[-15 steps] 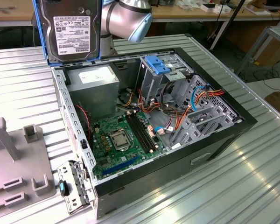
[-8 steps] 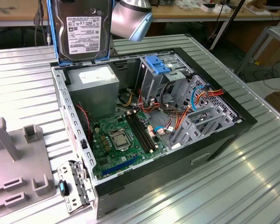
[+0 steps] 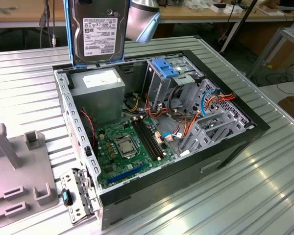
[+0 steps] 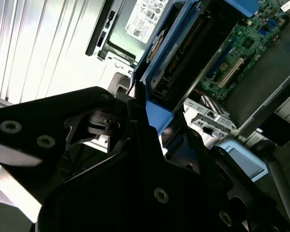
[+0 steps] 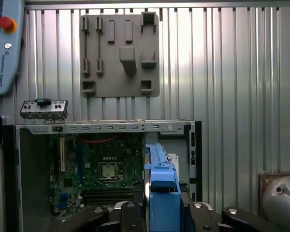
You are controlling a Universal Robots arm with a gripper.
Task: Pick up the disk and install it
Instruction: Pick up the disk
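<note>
Gripper (image 5: 162, 208) is clamped narrow on the disk (image 3: 95, 30), with one black finger (image 5: 137, 215) on each side of the blue carrier (image 5: 162, 186).

The disk is off the table and held upright at the top edge of the exterior view, toward the exterior view's left. Its label face is to the camera, with a blue rail down each side. Its lower edge overlaps the far rim of the open computer case (image 3: 63, 112), directly above the grey power supply box (image 3: 98, 89) (white label on top). I can't tell its height over the case from this angle. The silver arm link (image 3: 143, 22) is just beside the disk on the exterior view's right.

Inside the case:
- The green motherboard (image 3: 132, 147) lies flat on the case floor, at the centre of the exterior view.
- The wide blue latch (image 3: 165, 68) is on the drive cage, upper centre, with orange and red wiring bundled next to it.

The case lies on its side on a ribbed metal table (image 3: 245, 196). The grey fixture plate (image 3: 14, 181) is in the lower left of the exterior view, apart from the case. A small metal bracket (image 3: 76, 198) sits just beside the case's near corner.

Both wrist views look along the disk, with the motherboard beyond it. In the first wrist view, a pendant with a red button (image 5: 5, 46) lies on the table near the case.
</note>
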